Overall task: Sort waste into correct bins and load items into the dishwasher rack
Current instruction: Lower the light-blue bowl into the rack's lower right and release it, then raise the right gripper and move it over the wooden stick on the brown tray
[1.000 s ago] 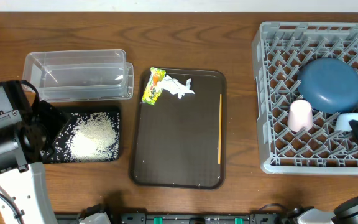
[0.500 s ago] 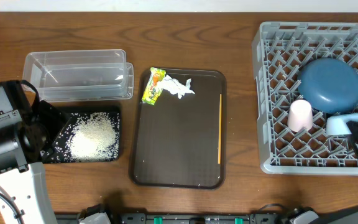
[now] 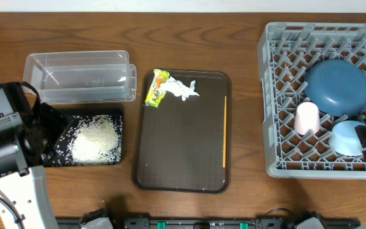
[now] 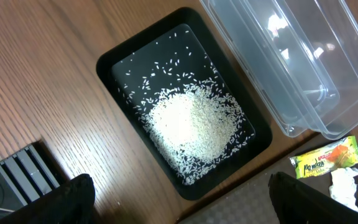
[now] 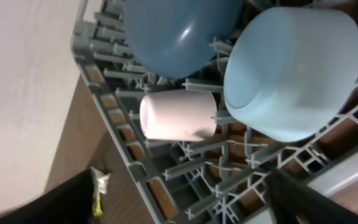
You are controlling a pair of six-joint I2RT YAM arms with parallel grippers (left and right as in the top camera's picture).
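1. The left tool is spread wide and holds nothing, high over the tabletop.
2. Directly ahead of it lies the black tray, with white rice heaped in its middle. The clear plastic tub sits just beyond the tray.
3. Off that tool's right finger, the yellow-green snack wrapper and the crumpled tissue lie side by side at the far end of the brown serving tray. The chopstick lies along the serving tray's right side, well apart from both tools.
4. The right tool is also spread wide and grips nothing, at the near edge of the grey dishwasher rack.
5. Just ahead of it, a pale blue bowl rests upside down on the pegs. The pink cup stands to the bowl's left, and the dark blue bowl sits beyond both.
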